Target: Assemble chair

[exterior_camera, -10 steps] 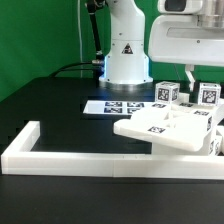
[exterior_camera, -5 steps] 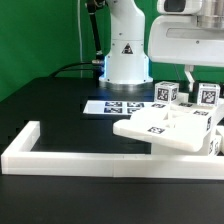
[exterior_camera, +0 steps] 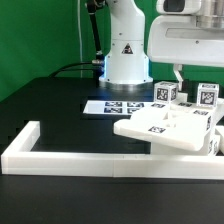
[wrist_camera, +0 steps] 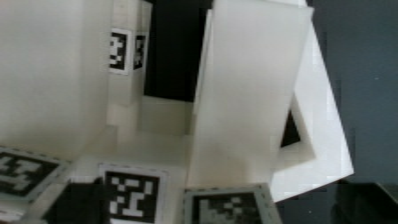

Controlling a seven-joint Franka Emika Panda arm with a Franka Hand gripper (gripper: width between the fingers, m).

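Hanging above the chair parts (exterior_camera: 170, 128) at the exterior view's right, the arm's white wrist housing (exterior_camera: 190, 35) fills the upper corner; the jaws themselves are open, not clenched on anything

Materials: chair parts matte white, blocky, sharp-edged, each bearing small black-and-white square tags. Bench (exterior_camera: 60, 100) matte black. Border rail (exterior_camera: 70, 155) white, low, untagged, bent in an L

Count, exterior view: one broad flat slab (exterior_camera: 160, 127) lying roughly level, one tag visible on its top face; two tagged cube-like ends standing behind it, first (exterior_camera: 165, 93) and second (exterior_camera: 208, 96). More parts crowd the frame's right edge, number unclear

Marker board (exterior_camera: 118, 106): one thin flat sheet on the bench, between the robot base (exterior_camera: 127, 55) and the slab

Orientation: the slab's long axis runs from near the rail toward the exterior view's right edge, directly under the wrist housing

Wrist view: one tall white panel (wrist_camera: 249, 90) close below the camera, smooth, slightly tilted; three tags along one margin (wrist_camera: 128, 192), one more on a narrow bar (wrist_camera: 125, 50); black bench (wrist_camera: 169, 70) showing between parts
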